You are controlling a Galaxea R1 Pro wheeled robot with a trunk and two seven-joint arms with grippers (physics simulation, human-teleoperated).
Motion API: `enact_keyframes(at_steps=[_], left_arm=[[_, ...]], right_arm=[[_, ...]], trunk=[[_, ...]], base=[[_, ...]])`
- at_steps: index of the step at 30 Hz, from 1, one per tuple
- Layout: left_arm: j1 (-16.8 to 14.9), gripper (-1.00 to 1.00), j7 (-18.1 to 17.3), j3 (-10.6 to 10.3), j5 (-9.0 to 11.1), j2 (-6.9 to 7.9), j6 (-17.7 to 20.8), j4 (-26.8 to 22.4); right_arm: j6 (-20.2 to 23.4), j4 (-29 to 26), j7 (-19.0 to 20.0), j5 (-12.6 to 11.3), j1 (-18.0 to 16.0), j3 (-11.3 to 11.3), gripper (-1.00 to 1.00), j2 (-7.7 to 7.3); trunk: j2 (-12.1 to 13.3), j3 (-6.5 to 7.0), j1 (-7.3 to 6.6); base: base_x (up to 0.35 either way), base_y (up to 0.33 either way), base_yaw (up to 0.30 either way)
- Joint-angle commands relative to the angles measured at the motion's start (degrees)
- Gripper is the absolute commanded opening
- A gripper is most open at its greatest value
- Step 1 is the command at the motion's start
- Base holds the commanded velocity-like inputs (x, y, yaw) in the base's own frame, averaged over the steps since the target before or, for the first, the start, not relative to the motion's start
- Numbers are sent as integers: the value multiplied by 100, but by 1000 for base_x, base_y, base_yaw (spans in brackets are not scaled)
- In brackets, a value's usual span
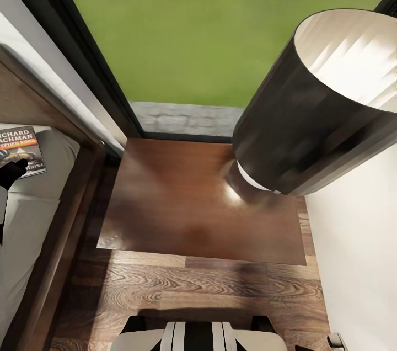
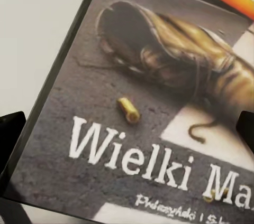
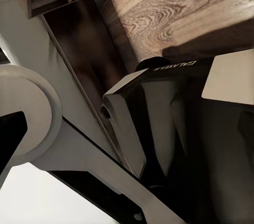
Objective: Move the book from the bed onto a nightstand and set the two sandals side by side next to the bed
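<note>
At the head view's left edge, the book point(image 1: 22, 149) lies flat on the pale mattress of the bed point(image 1: 33, 213), near the headboard end, with the left gripper point(image 1: 12, 170) reaching onto its lower edge. Its title lines read upright to the camera, so its long axis runs roughly away from the robot, tilted slightly. Just beside the bed stands the nightstand point(image 1: 182, 202), its glossy top carrying a dark-shaded lamp point(image 1: 314, 108).

Through the left wrist view, the cover fills the frame, and dark fingertips point(image 2: 10, 129) sit spread at either side, not yet closed. Judging by this, the book pickup is in hand; next comes closing on an edge, lifting, and carrying across to the nightstand's bare part.

Along the right wrist view I see floor planks and robot body; that gripper's state I cannot tell.
</note>
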Motion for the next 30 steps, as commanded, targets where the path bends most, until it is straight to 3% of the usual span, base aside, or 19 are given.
enact_keyframes(at_steps=[1, 26, 30], left_arm=[[2, 100, 30, -5, 80, -1, 25, 31], [2, 100, 38, -4, 81, -1, 32, 36], [2, 100, 38, 2, 81, -1, 39, 32]], right_arm=[[60, 3, 19, -47, -1, 35, 100, -1], [60, 0, 19, -46, -1, 35, 100, -1], [60, 0, 19, -46, -1, 35, 100, -1]], trunk=[[-1, -3, 0], [-1, -3, 0], [159, 69, -87]], base=[[0, 0, -5], [0, 0, 0], [0, 0, 0]])
